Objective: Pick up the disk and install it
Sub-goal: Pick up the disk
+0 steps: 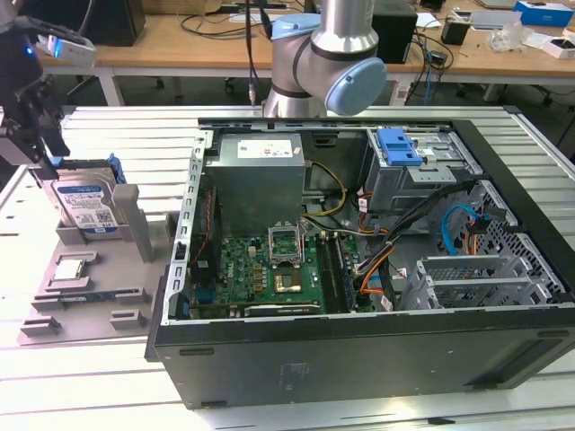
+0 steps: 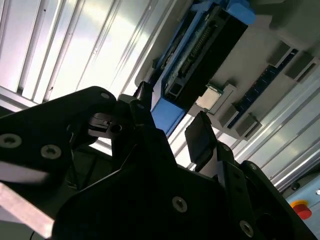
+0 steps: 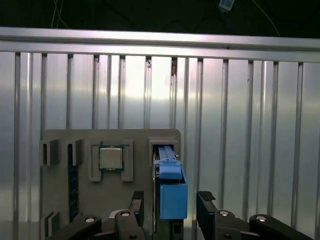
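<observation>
The disk [image 1: 86, 206] stands on edge in a slot of the grey holder tray [image 1: 99, 289] at the exterior view's left, its white-and-blue label facing out. My gripper [image 1: 47, 154] hangs just over its upper edge. In the first wrist view the disk's blue carrier frame [image 3: 173, 186] lies between my two black fingers [image 3: 205, 206], with a gap on each side. My gripper [image 3: 171, 209] is open and straddles the disk. The second wrist view shows the disk [image 2: 200, 55] running away from my gripper [image 2: 172, 120], its blue end between the fingertips [image 2: 200, 138].
A small square silver chip [image 3: 110, 158] sits in a recess of the tray beside the disk. The open computer case [image 1: 359, 242] lies to the exterior view's right, with a blue drive bay [image 1: 400, 145] at its far corner. The table is ribbed metal [image 3: 250, 125].
</observation>
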Available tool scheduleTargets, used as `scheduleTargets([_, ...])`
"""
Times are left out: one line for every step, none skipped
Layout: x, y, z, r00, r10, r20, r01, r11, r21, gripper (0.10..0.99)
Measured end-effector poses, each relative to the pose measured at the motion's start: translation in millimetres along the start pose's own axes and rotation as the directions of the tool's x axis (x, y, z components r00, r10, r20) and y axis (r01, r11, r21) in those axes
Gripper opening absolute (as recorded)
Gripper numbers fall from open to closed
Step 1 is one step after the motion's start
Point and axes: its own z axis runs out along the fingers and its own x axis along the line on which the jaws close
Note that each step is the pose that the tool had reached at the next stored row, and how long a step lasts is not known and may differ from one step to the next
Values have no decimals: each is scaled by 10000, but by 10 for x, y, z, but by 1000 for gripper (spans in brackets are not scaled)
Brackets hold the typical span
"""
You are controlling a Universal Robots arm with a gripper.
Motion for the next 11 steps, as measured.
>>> scheduleTargets([0,-6,26,10000,-16,0,16,10000,0,541])
scheduleTargets([0,-31,58,10000,-26,-1,26,10000,-20,541])
scheduleTargets([1,-81,96,10000,-34,3,34,10000,-65,541])
scheduleTargets([2,-95,124,10000,-41,3,41,10000,-77,541])
scheduleTargets([2,-96,144,10000,-42,3,42,10000,-79,541])
scheduleTargets([2,-97,177,10000,-45,3,45,10000,-81,541])
scheduleTargets([2,-98,215,10000,-49,3,49,10000,-82,541])
scheduleTargets([2,-99,230,10000,-50,4,50,10000,-82,541])
scheduleTargets([2,-100,247,10000,-51,3,51,10000,-83,541])
scheduleTargets([2,-103,265,10000,-53,4,53,10000,-83,541])
scheduleTargets([2,-106,276,10000,-53,4,53,10000,-83,541])
